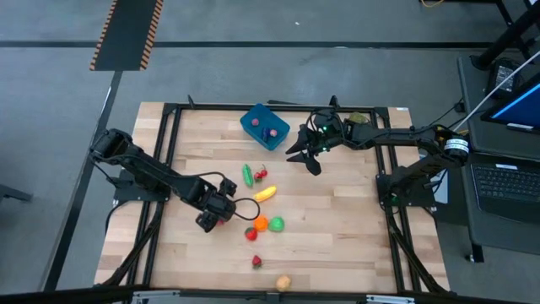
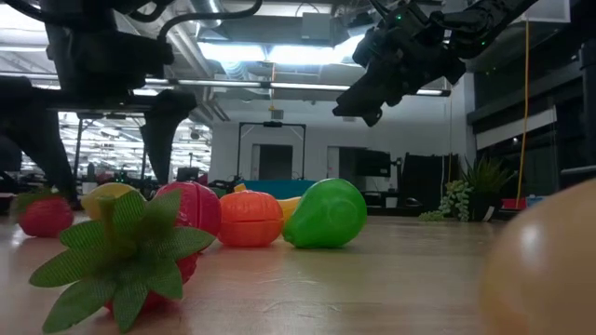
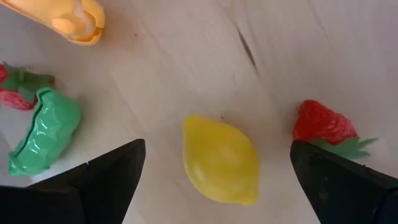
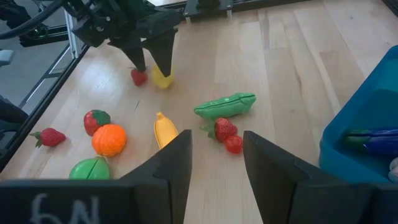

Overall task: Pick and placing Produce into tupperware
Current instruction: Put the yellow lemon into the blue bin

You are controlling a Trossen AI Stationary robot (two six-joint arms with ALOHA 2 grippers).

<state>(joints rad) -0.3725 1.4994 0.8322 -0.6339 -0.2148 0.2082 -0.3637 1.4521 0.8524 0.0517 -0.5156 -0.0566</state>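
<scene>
Closest to the low camera, a blurred tan fruit fills the right edge, and a strawberry with wide green leaves lies at the left. Behind it stand a red fruit, an orange and a green pear on the wooden table; the room behind has ceiling lights and a plant.

From above, the left gripper hangs low over the table with its fingers spread wide, holding nothing. I count about eight pieces of produce loose on the boards. The blue tupperware stands near the far edge with three pieces inside. The right gripper is just beside it, and nothing shows between its fingers.

At the left wrist, a yellow lemon lies between the two open fingers, not touched. One strawberry is beside it, and a green pea pod is farther off.

At the right wrist, the fingers stand narrowly apart and empty, with a banana off to the left.
</scene>
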